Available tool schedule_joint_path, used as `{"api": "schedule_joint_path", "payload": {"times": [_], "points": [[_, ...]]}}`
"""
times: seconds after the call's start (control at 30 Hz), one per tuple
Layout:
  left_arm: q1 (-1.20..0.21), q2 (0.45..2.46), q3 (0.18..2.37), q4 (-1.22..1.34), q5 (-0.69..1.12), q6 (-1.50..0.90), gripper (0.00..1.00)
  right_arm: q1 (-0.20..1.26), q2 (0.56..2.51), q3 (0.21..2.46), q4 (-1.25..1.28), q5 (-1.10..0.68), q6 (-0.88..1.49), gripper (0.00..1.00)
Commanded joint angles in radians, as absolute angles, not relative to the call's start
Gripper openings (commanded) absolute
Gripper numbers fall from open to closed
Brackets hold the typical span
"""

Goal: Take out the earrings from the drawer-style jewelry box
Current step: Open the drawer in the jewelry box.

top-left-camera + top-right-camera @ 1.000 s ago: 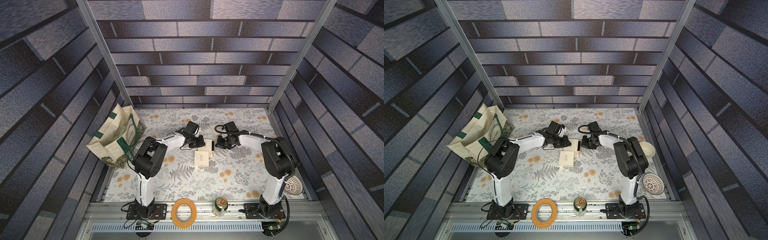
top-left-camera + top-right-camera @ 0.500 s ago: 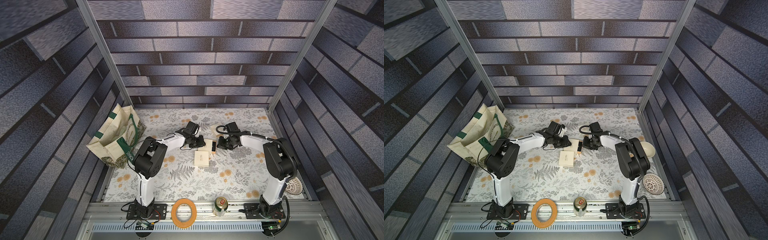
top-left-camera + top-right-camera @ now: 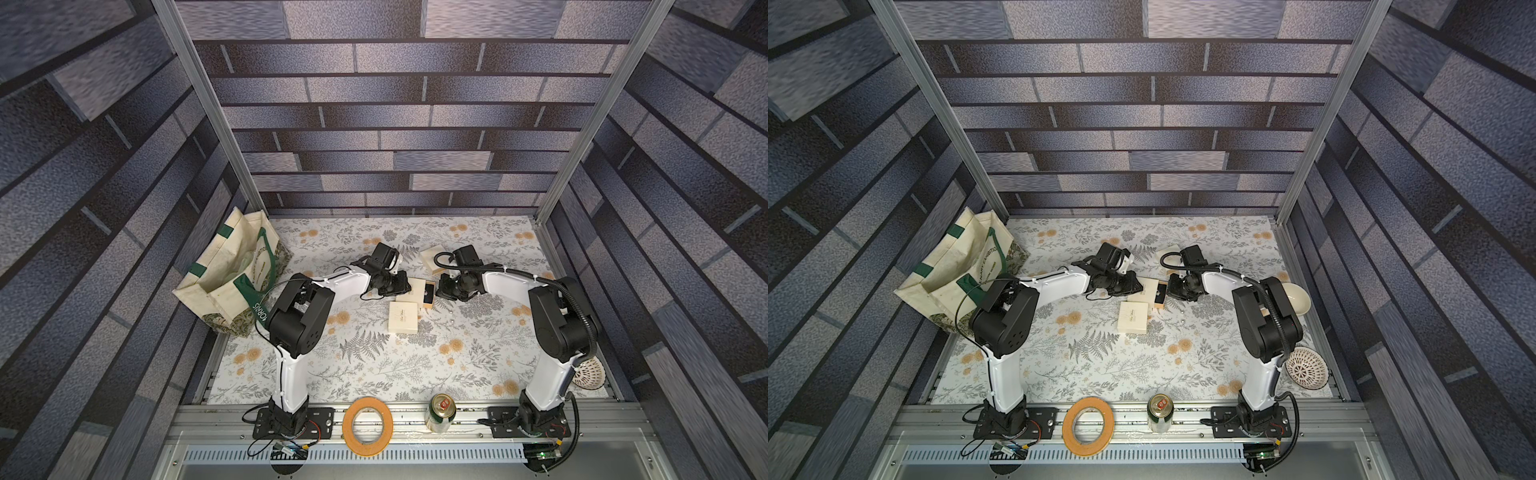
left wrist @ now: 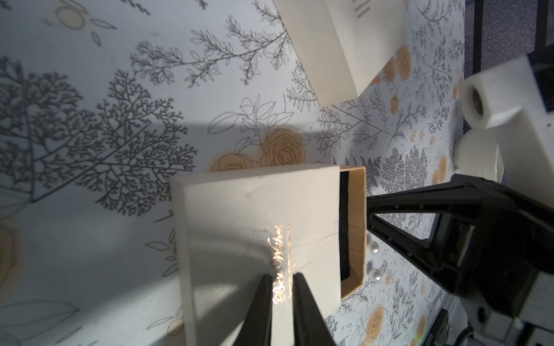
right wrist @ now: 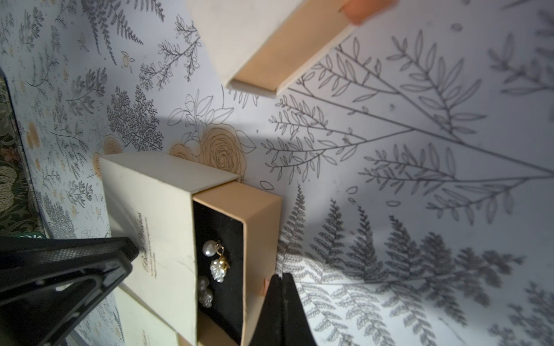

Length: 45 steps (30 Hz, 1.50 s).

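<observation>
Table with a flowery cloth fills the lower middle of both top views. A big cloth bag stands at its left edge. The left arm and the right arm come up from the rail at the bottom of the frame and bend in toward the middle. On that rail sit a tape ring and a can.

Three cream boxes lie in the middle of the frame. The open box is between the two grippers. A shut box lies just below it in the frame. A far box is up and to the right, near the right arm.

The left gripper has its fingers a small gap apart. The tips sit on top of the open box, with nothing between them. The right gripper is squeezed tight. Its tip is at the end of the drawer, by a small pink tab. I cannot tell if it pinches the tab.

The drawer sticks partway out of the open box, toward the right gripper. The earrings, white and gold, lie inside on its black lining. Two loose pearls lie on the cloth just beside the drawer.
</observation>
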State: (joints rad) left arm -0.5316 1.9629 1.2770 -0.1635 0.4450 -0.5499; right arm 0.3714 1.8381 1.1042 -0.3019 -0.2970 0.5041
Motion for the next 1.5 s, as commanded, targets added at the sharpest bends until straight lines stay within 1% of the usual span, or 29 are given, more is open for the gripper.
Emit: {"api": "schedule_joint_path", "payload": {"times": [0.0,0.37,0.43,0.73,0.97,1.17,1.27,1.3,1.47], "points": [[-0.521,2.014,1.226,-0.29,0.356,-0.534,0.17,0.339,1.806,1.079,-0.36,-0.232,0.488,0.0],[-0.518,2.014,1.23,-0.294,0.358,-0.534,0.17,0.327,1.789,1.075,-0.361,-0.229,0.485,0.0],[-0.518,2.014,1.23,-0.293,0.359,-0.532,0.17,0.327,1.786,1.038,-0.36,-0.229,0.483,0.0],[-0.519,2.014,1.228,-0.291,0.358,-0.533,0.17,0.325,1.781,1.027,-0.356,-0.235,0.483,0.0],[-0.521,2.014,1.231,-0.292,0.358,-0.531,0.17,0.325,1.779,1.039,-0.345,-0.262,0.484,0.06],[-0.521,2.011,1.233,-0.295,0.362,-0.529,0.17,0.325,1.779,1.056,-0.353,-0.269,0.479,0.2],[-0.523,2.011,1.236,-0.295,0.363,-0.53,0.17,0.326,1.765,1.057,-0.363,-0.256,0.467,0.25],[-0.524,2.01,1.238,-0.296,0.366,-0.529,0.17,0.325,1.759,1.091,-0.366,-0.253,0.461,0.25],[-0.528,2.008,1.252,-0.305,0.369,-0.525,0.17,0.342,1.714,1.123,-0.387,-0.246,0.425,0.27]]}}
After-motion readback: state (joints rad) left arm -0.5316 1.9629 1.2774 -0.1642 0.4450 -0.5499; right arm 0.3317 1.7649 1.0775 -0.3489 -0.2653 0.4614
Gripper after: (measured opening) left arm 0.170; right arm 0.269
